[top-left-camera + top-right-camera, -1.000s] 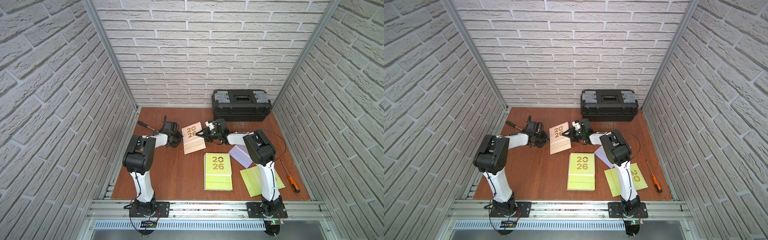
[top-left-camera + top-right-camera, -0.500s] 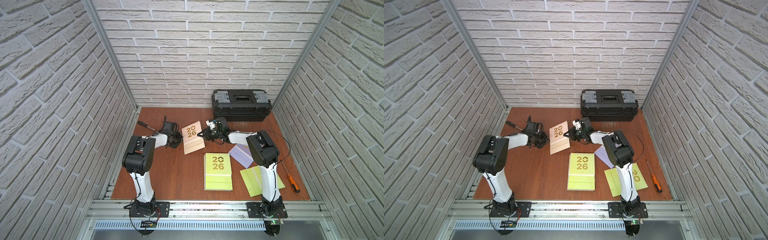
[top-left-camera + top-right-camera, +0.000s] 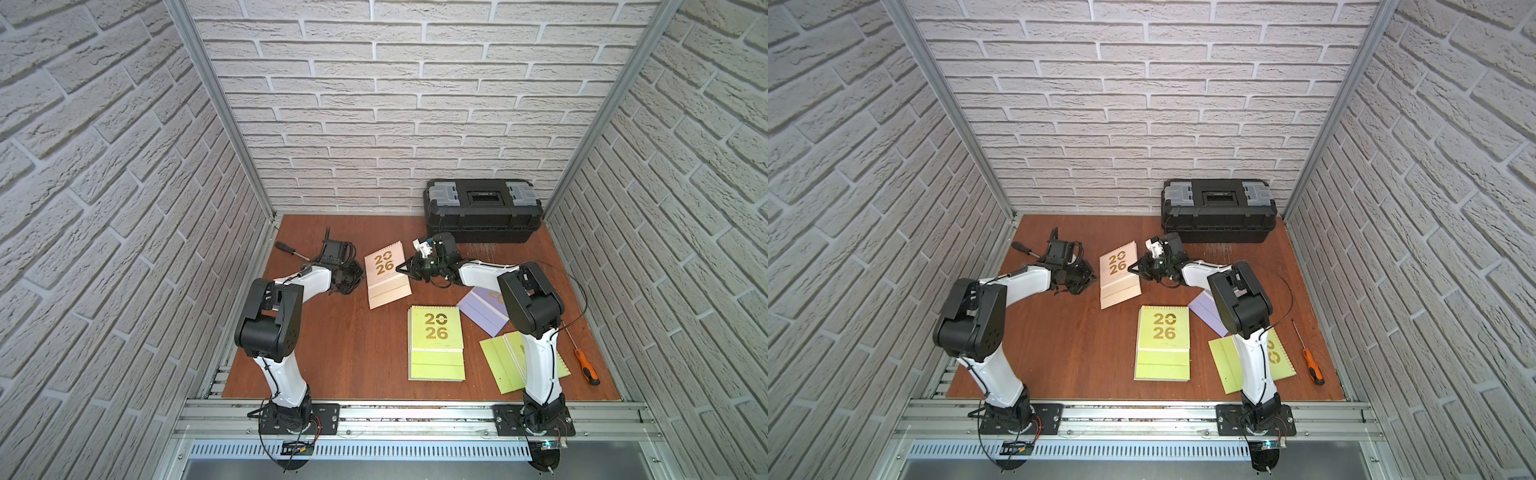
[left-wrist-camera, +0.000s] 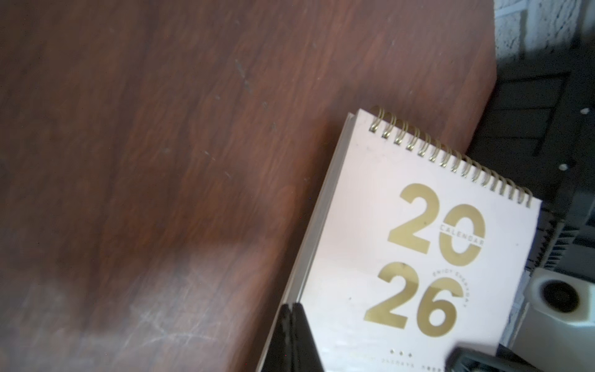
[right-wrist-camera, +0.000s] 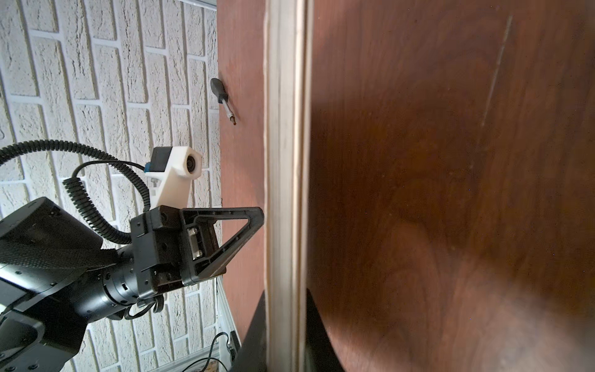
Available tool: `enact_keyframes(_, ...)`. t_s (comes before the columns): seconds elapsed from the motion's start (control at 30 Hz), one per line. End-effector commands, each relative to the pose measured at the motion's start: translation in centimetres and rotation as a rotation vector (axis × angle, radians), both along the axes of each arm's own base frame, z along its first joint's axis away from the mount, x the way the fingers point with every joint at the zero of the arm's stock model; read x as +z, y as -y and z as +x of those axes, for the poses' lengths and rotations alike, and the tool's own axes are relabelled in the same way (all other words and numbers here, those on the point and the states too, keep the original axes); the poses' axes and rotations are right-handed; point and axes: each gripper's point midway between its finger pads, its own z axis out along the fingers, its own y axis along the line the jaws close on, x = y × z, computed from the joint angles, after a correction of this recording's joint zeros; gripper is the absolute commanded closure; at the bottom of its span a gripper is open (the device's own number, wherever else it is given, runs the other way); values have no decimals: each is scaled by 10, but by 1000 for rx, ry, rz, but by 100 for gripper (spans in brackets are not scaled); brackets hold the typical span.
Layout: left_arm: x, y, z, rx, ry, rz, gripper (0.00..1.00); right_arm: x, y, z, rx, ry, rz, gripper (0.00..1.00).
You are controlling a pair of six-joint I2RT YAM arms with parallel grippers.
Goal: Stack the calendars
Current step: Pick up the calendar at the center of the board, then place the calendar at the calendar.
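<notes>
Wooden tabletop [image 3: 332,353]: right gripper [image 3: 400,268] clamps the peach calendar [image 3: 386,276] at three o'clock for lifting. I judge the left gripper [image 3: 360,277], closed and empty, steadies nine o'clock.

Peach-pink spiral-bound calendar [image 3: 386,274] lies face up toward the back. A lime green calendar [image 3: 436,345] lies mid-table, with a lavender calendar [image 3: 480,309] and a second lime green calendar [image 3: 498,365] to its right.

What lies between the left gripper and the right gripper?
Only the peach-pink calendar, seen in both top views. The shut left gripper sits at one side edge. The right gripper pinches the opposite edge, clearest in the right wrist view.
</notes>
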Motion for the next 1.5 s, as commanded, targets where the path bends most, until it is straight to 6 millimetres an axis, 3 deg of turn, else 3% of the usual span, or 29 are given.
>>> enact_keyframes(0.0, 17, -3, -3, -14, 32, 21, 100, 54, -2, -2, 22, 128, 50, 97)
enact_keyframes(0.1, 27, -5, -8, -12, 47, 25, 100, 57, 1, -7, 21, 132, 44, 97)
enact_keyframes(0.17, 34, -7, -11, -9, 59, 26, 100, 76, 4, -10, 17, 164, 54, 97)
enact_keyframes(0.5, 63, -11, -35, -8, 108, 40, 100, 104, 22, -34, -11, 203, 55, 97)
enact_keyframes(0.73, 76, 1, -50, -26, 139, 47, 100, 121, 38, -61, -20, 224, 48, 97)
enact_keyframes(1.13, 85, 38, -76, -91, 185, 66, 100, 130, 79, -117, -44, 245, -66, 97)
enact_keyframes(1.47, 87, 55, -93, -118, 204, 80, 100, 130, 104, -159, -68, 240, -76, 97)
